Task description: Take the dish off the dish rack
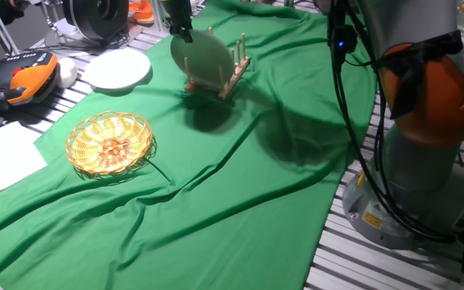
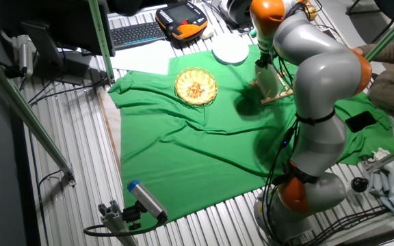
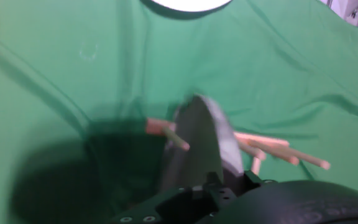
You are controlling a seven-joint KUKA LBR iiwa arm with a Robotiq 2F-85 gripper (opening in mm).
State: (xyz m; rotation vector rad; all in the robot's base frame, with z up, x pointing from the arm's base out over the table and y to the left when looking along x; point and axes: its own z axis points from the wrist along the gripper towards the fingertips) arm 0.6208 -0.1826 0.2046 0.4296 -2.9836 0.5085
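The tool is at the rim of the dish (image 1: 204, 56) in the dish rack (image 1: 230, 74).

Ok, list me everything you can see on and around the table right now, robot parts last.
dish: one, pale green, on edge in the rack
dish rack: one, light wood, far end of the cloth
wicker basket: one, yellow-tan, left on the cloth
white plate: one, partly on the cloth, behind the basket
green cloth: one, covering the table
teach pendant: one, orange and black, far left
keyboard: one, black, beyond the cloth
arm: one, grey with orange joints
end effector: one, black, at the dish's top edge; grip unclear
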